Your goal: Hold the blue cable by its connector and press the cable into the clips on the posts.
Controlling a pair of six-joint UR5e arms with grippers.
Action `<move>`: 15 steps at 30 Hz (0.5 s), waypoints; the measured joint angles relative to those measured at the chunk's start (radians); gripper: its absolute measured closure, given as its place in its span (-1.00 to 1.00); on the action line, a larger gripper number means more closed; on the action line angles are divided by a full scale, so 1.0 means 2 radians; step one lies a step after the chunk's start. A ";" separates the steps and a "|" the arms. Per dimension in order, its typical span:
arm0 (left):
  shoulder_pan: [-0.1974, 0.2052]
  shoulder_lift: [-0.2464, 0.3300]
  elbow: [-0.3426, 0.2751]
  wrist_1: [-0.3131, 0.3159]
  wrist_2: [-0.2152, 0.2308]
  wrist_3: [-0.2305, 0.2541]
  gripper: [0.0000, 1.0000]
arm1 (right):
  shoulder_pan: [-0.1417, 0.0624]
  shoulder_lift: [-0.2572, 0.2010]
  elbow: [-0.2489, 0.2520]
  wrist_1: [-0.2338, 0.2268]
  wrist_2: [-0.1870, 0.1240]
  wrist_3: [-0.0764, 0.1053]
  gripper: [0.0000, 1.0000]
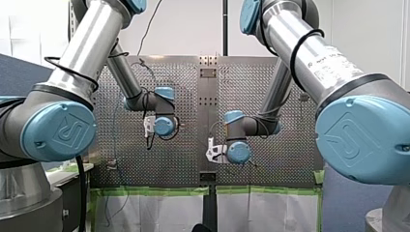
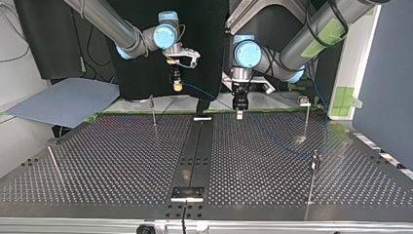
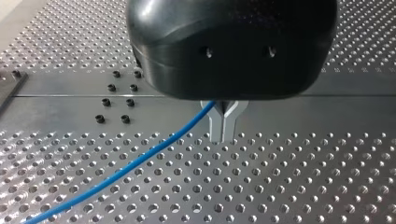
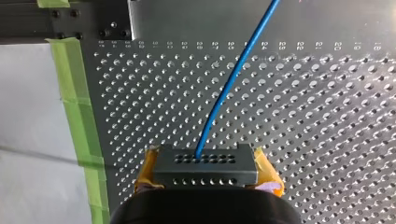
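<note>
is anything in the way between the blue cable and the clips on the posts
Nothing visible does. My right gripper holds the connector, the blue cable runs through my left gripper, and only open table separates them from the posts.

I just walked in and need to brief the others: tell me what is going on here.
Two arms work a blue cable over the perforated table. My right gripper, with yellow pads, is shut on the cable's dark connector, above the table. My left gripper is shut low over the table, and the cable runs up to it; whether it is pinched does not show. Thin posts stand apart from both grippers; their clips are too small to read.
</note>
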 joint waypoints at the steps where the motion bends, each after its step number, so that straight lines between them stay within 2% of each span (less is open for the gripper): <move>1: 0.000 0.000 -0.001 0.001 0.001 -0.001 1.00 | 0.000 0.000 0.002 -0.002 0.000 0.001 1.00; 8: -0.004 -0.012 -0.011 0.013 0.006 -0.006 1.00 | -0.002 0.004 0.007 -0.011 0.000 0.003 1.00; 15: -0.017 -0.040 -0.011 0.040 0.011 -0.008 1.00 | -0.006 0.028 0.008 -0.022 0.001 0.009 1.00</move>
